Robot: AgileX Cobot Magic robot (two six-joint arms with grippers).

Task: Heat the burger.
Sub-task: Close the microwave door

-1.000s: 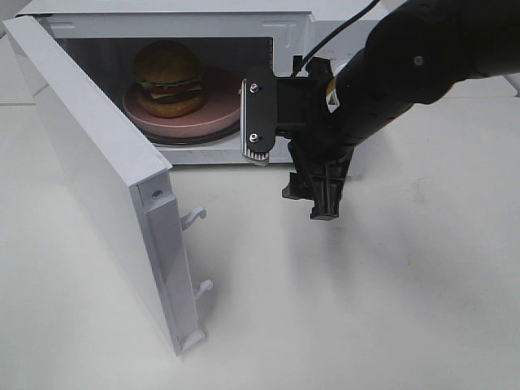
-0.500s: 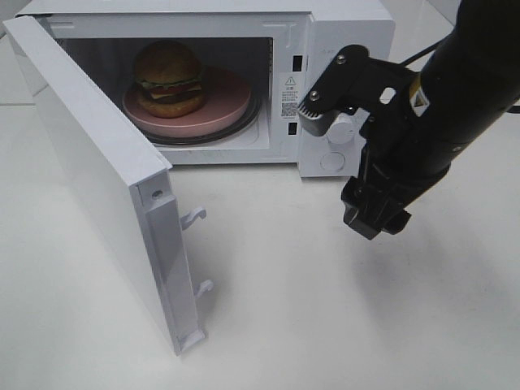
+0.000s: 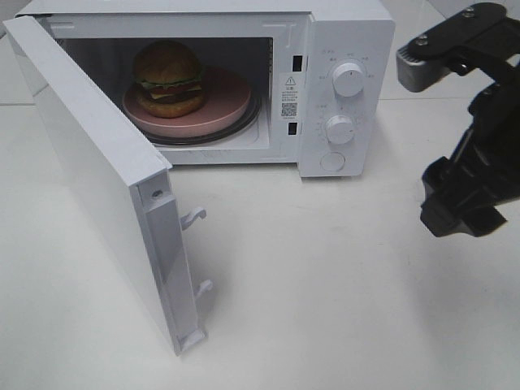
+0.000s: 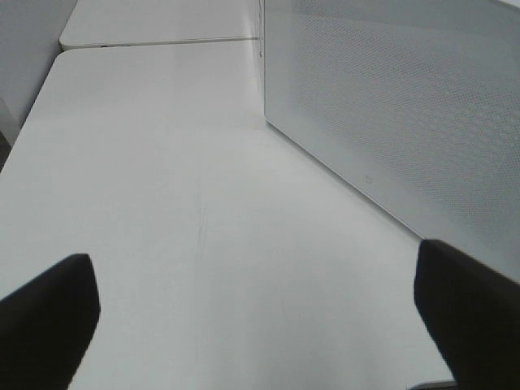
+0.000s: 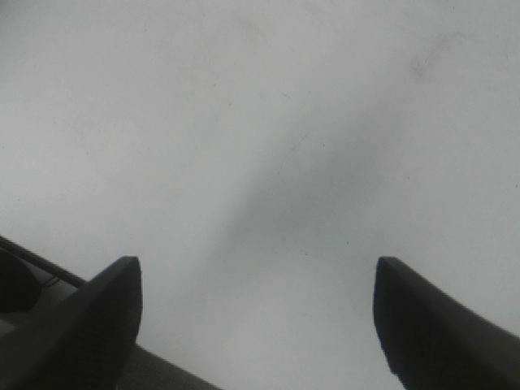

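The burger (image 3: 169, 78), with a golden bun, lettuce and dark patty, sits on a pink plate (image 3: 221, 106) inside the white microwave (image 3: 349, 36), whose door (image 3: 97, 171) stands wide open to the left. My right gripper (image 3: 461, 213) hangs at the right edge, beside the microwave's control panel, pointing down over bare table; its black fingers (image 5: 97, 317) are spread apart with nothing between them. My left gripper (image 4: 260, 325) is open over the table, with the perforated outer face of the door (image 4: 390, 106) beside it. The left arm is out of the exterior high view.
Two dials (image 3: 348, 80) and a round button (image 3: 332, 161) sit on the microwave's front panel. Latch hooks (image 3: 195, 216) stick out from the door's edge. The white table (image 3: 325, 292) spreads in front of the microwave.
My right arm has swung from in front of the microwave opening to the right, past the control panel, to the view's right edge. Burger, plate and door have not moved.
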